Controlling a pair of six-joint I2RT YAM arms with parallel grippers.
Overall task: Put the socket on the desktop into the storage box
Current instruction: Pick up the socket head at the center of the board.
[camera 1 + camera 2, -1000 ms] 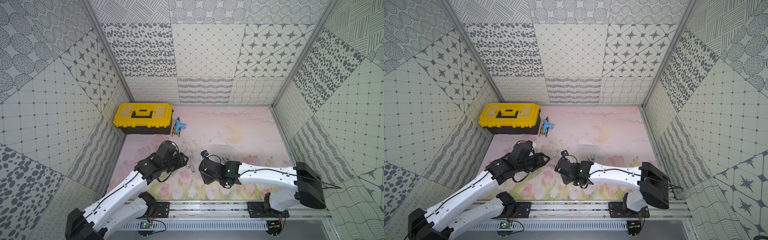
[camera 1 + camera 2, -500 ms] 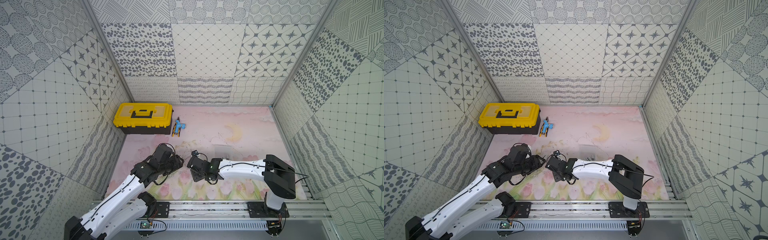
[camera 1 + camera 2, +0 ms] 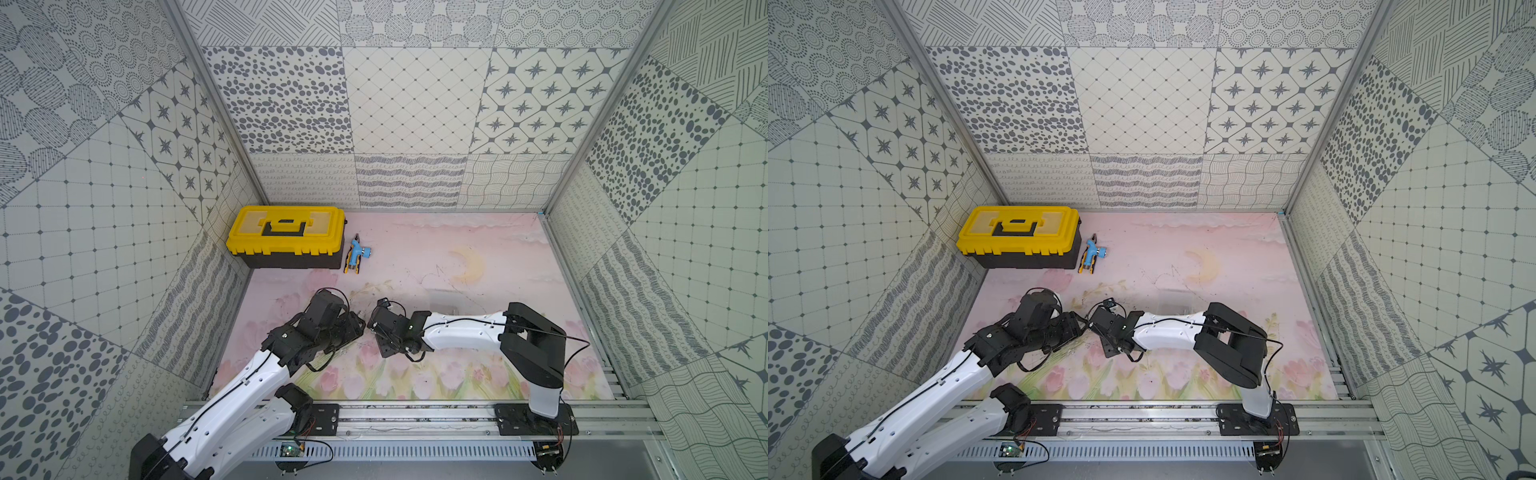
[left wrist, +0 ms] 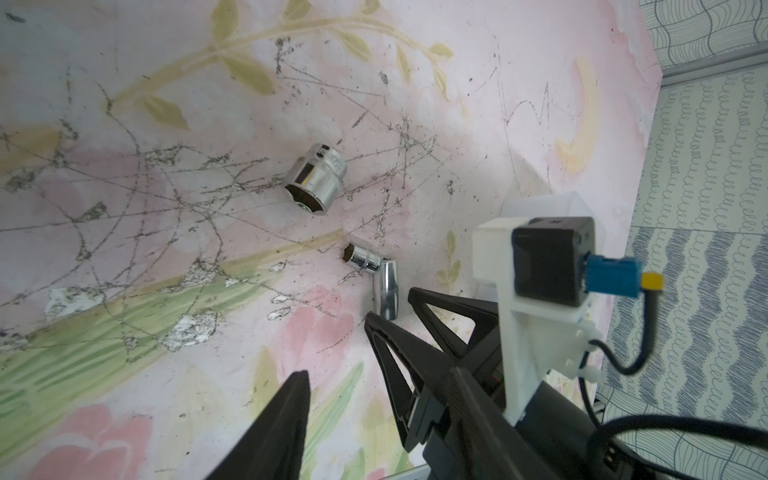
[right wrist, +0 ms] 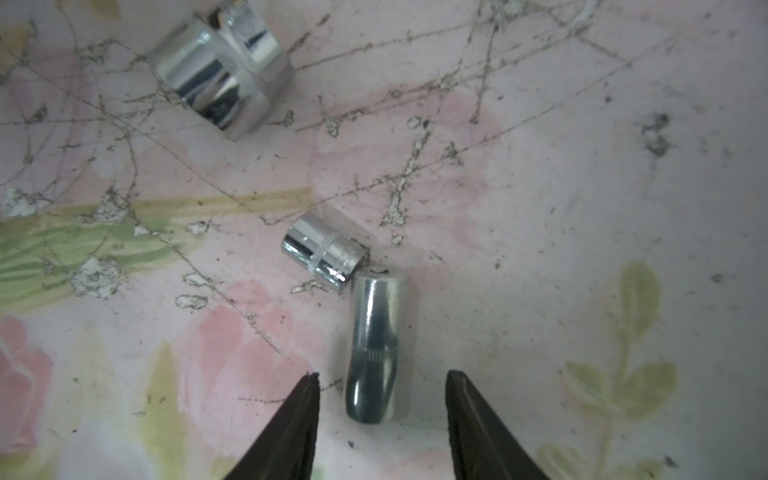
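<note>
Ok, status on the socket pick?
Right gripper open, straddling long chrome socket on pink desktop. Left gripper open, empty. Short chrome socket touches its far end; large chrome socket lies apart.

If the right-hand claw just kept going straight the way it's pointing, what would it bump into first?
The long socket: in the right wrist view it lies lengthwise just ahead of the right gripper, its near end between the open jaws, though the gripper's height above it is unclear.

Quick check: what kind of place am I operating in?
Probably a robot data-collection cell, not a real workshop: patterned wall panels box in a tulip-printed desktop, the arms are mounted on an aluminium rail, and a yellow toolbox stands alongside.
</note>
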